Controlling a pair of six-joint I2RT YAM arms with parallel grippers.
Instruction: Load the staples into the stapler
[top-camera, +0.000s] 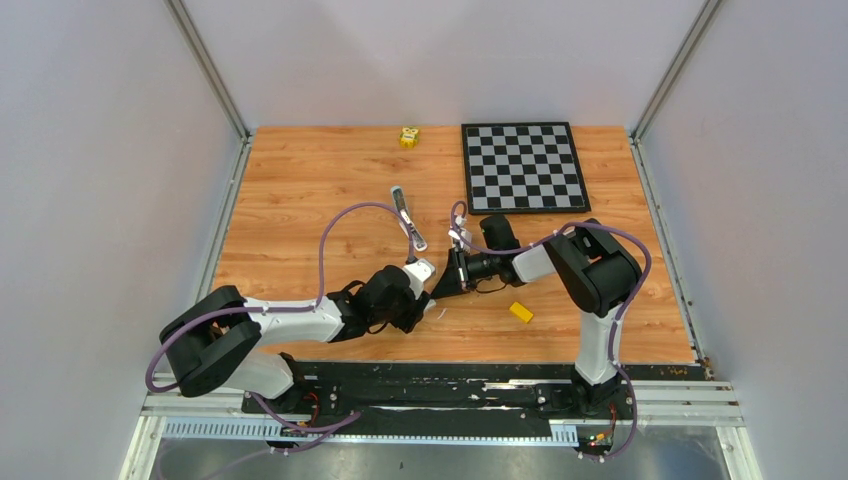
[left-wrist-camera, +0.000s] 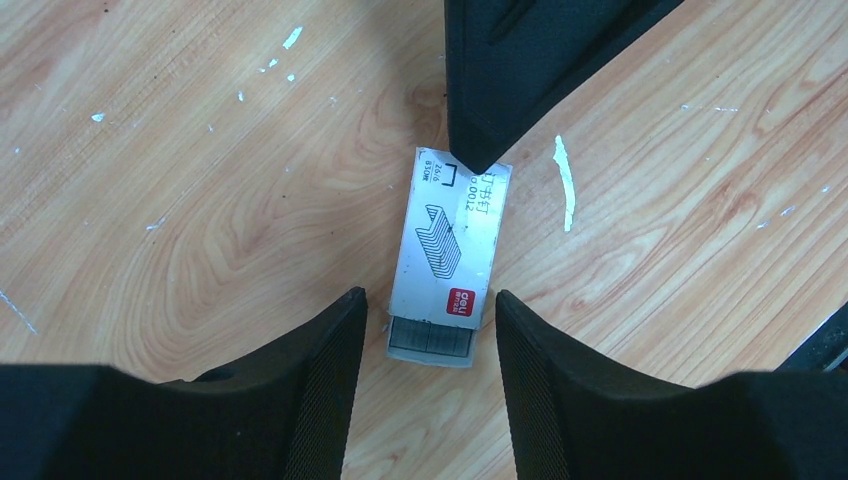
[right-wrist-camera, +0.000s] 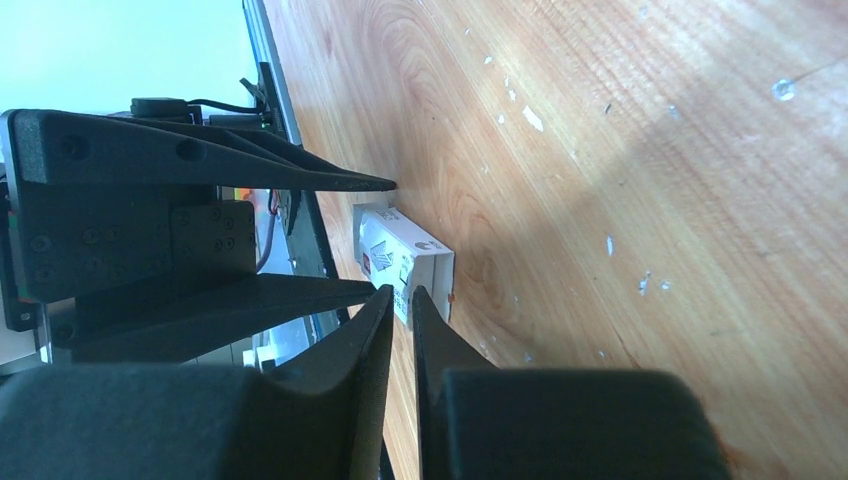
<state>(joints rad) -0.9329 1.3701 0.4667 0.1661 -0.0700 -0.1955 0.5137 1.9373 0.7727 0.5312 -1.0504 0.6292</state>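
— What is the setting?

— A wood-grain counter, scuffed and flecked with white chips, boxed in by plain pale walls with metal posts in the corners.

— And the two arms?

— They meet mid-counter over a small white staple box lying flat. The left gripper stands wide, its fingers on either side of the box's near end. The right gripper is drawn nearly closed, only a thin slit showing and nothing seen in it, its tip on the box's far end.

— Where are the staples?

— The staples poke out of the box's open end, right between the left gripper's fingers.

— What else is around?

— The stapler lies opened out just beyond the left gripper. A chessboard sits beyond the right gripper. A yellow block lies near that gripper on the side towards the arm bases, and a small yellow item rests well beyond the stapler.
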